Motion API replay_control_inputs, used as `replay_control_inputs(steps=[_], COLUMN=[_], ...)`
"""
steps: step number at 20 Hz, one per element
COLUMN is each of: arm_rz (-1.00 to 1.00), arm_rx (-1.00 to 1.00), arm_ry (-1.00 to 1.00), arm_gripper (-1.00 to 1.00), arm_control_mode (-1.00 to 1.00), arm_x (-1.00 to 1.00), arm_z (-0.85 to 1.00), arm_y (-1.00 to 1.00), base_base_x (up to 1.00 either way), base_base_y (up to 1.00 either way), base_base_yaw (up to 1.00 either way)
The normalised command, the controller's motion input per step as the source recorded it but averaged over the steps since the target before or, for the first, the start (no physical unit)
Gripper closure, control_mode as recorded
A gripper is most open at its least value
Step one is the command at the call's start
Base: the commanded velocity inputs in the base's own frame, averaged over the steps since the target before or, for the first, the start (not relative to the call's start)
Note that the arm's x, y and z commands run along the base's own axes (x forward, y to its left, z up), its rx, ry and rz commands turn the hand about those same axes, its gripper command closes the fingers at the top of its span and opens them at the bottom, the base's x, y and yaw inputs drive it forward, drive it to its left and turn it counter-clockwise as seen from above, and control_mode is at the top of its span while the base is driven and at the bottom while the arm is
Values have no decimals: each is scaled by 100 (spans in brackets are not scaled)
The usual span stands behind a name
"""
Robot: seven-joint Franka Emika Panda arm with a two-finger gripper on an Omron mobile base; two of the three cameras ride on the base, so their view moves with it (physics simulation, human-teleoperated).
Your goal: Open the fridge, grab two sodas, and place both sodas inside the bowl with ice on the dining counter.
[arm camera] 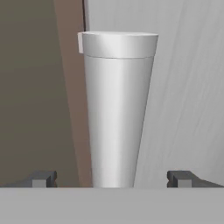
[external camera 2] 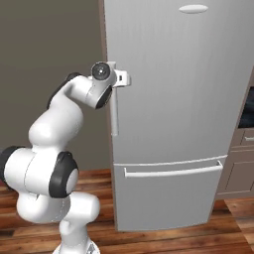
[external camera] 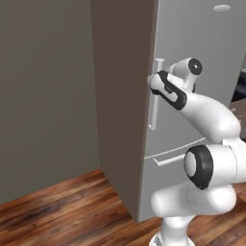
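While I watch from the base cameras, the fridge point(external camera 2: 183, 99) takes up most of what I see: a tall pale grey cabinet standing on a wooden floor point(external camera: 53, 206), its upper door shut, with a brown side panel facing the grey-brown wall point(external camera: 43, 96). Below the upper door runs the lower drawer point(external camera 2: 168, 193) with its horizontal bar handle point(external camera 2: 173, 171), also closed. To the far right in the right base view I can make out a strip of brown cabinetry point(external camera 2: 243, 163) (too cropped to say more).

My arm reaches up from the base to the vertical silver handle point(external camera 2: 114, 111) at the door's left edge. The gripper point(arm camera: 113, 178) sits at the top end of that handle. In the hand view the handle point(arm camera: 117, 109) stands as a broad cylinder right between the two dark fingertips point(arm camera: 41, 178), one on each side, with a clear gap left on both sides; the pincer is spread wide and not touching the handle.
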Motion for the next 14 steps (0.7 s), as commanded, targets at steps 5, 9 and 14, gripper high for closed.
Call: replay_control_inputs(steps=[5,9,14], arm_rz=[2,3,4], arm_rx=[0,0,0], arm_ry=[0,0,0], arm_gripper=[-100,-100,-100], arm_control_mode=[-100,-100,-100], arm_x=[32,32,36], arm_z=[-3,-10,-15], arm_y=[0,0,3], base_base_x=[0,0,0], base_base_y=[0,0,0], base_base_yaw=[0,0,0])
